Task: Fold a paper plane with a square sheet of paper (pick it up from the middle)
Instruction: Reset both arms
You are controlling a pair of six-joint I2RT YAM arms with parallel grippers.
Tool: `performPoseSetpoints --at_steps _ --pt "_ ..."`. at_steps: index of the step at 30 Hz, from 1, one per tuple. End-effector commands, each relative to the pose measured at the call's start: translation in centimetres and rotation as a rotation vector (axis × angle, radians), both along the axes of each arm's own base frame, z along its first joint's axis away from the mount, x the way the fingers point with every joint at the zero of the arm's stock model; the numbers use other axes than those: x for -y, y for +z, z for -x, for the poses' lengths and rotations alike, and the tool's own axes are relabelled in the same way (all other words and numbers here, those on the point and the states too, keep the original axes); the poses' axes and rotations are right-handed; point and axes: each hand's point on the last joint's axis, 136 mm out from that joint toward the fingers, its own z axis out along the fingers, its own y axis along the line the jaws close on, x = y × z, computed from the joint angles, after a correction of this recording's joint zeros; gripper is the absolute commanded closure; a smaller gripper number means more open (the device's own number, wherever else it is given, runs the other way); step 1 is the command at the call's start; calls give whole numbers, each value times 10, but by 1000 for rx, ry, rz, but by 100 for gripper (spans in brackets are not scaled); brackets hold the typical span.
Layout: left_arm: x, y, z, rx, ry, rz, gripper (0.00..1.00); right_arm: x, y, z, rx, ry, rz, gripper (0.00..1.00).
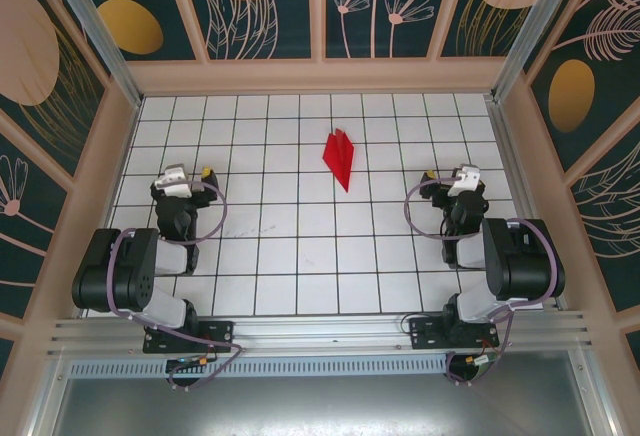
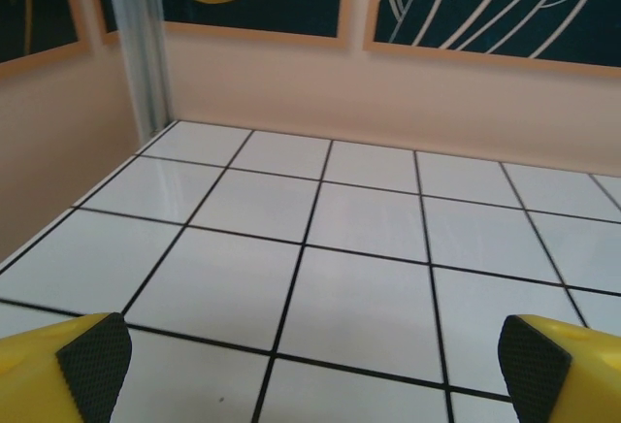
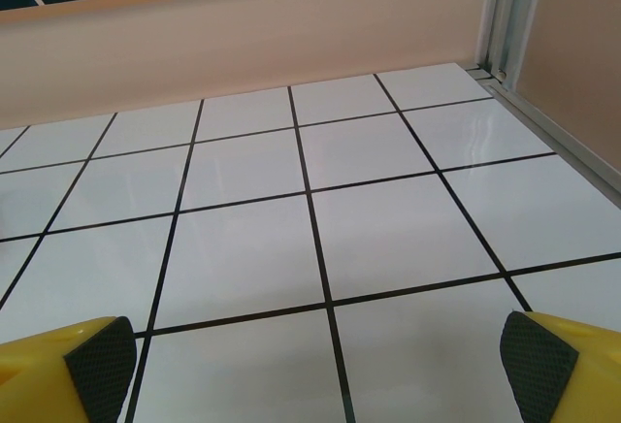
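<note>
Presently: paper plane [image 1: 340, 157], folded, lies on the bench [image 1: 300, 256] ahead of and between left tool [image 1: 185, 177] and right tool [image 1: 457, 177], both wide open, empty; best held well clear of it.

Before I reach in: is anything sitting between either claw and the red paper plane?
Nothing visible. The paper plane lies on the table, ahead of and between the left claw and the right claw. Both are open, with only bare surface along either path.
</note>
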Motion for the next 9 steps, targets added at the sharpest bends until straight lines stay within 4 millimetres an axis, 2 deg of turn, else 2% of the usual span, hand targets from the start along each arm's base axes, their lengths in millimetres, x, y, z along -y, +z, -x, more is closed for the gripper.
performPoseSetpoints --at_steps 1,9 --pt "6 1 -6 -4 -42 -22 2 -1 11 -4 47 13 -13 1" --pt "6 1 -6 -4 -44 -21 1 -2 11 -3 50 21 -9 1"
